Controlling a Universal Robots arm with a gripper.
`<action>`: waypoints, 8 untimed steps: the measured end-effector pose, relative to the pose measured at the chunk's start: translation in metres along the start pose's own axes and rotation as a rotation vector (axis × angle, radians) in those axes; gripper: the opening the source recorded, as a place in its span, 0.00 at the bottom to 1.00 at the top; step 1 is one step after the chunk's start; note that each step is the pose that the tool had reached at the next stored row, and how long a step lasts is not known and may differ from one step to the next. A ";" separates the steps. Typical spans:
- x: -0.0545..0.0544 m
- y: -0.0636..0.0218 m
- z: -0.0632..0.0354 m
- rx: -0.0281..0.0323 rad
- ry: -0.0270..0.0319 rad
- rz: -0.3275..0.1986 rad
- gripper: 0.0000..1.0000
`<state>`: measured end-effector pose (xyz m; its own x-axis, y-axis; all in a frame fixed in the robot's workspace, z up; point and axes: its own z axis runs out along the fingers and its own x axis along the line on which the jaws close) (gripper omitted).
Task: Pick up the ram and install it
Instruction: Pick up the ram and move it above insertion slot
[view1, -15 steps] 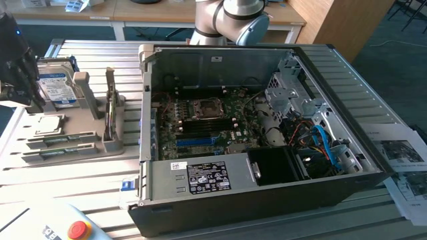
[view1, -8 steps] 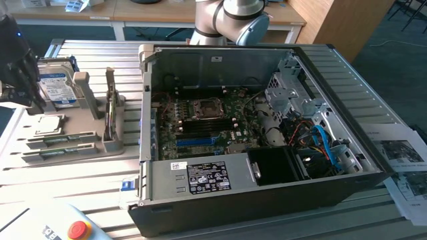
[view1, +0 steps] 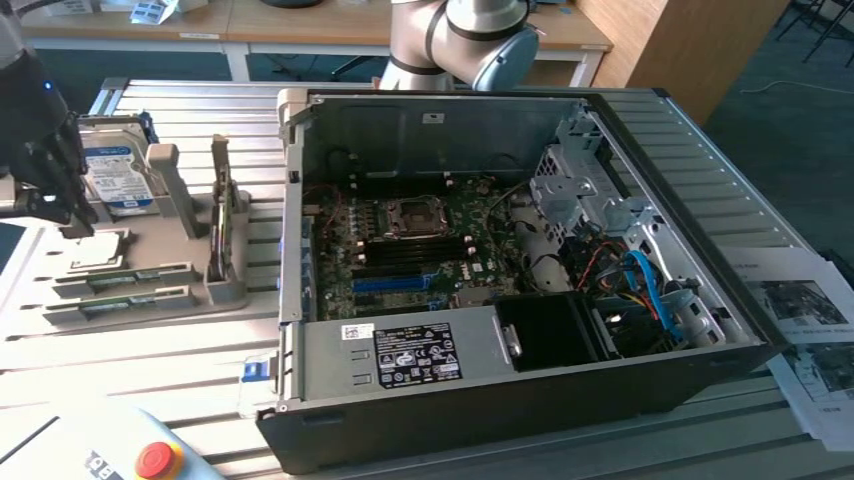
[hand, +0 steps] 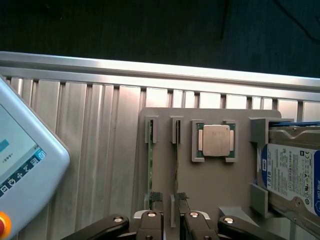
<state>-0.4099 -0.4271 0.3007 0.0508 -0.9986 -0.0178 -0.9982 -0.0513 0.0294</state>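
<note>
Arm: one grey Universal Robots arm (view1: 467, 35) at the far edge of the surface, beyond the case
Gripper: one black gripper (hand: 169, 200), at the exterior view's left above the holder; jaws spread, pinching nothing; the holder's grey post shows between the two ribbed fingertips (hand: 156, 196)
Surface: one slatted aluminium surface (hand: 100, 150) carrying everything
Holder: one flat grey plastic holder tray (hand: 210, 190), on the surface at the exterior view's left of the case
Ram: two long, thin green circuit-board sticks, both seated on edge in the holder's slots, side by side and parallel; the ram stick nearer the processor (hand: 176, 162); the ram stick farther from the processor (hand: 150, 167); the near end of each runs in under one fingertip; whether the pads touch them cannot be told
Processor: one square silver processor chip (hand: 216, 141), lying flat in its holder pocket, just beside the ram slots
Drive: one boxy hard drive with a blue-and-white label (hand: 292, 175), clamped at the holder's end past the processor
Case: one black desktop computer case (view1: 534, 400), lying on its side with the panel off; one green motherboard (view1: 427, 250) inside, one square socket (view1: 407, 215) on it
Pendant: one pale grey teach pendant (hand: 25, 165) with one red button (view1: 158, 460), near the holder
Papers: at least two printed paper sheets (view1: 801, 300), at the exterior view's right of the case
</note>
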 end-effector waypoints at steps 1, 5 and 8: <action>0.000 0.0000 0.0015 0.0000 0.0000 0.000 0.24; 0.001 -0.0002 0.0073 0.0001 0.0000 0.000 0.24; 0.001 -0.0003 0.0118 0.0002 -0.0001 0.000 0.24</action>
<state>-0.4099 -0.4277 0.2889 0.0508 -0.9986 -0.0178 -0.9983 -0.0513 0.0292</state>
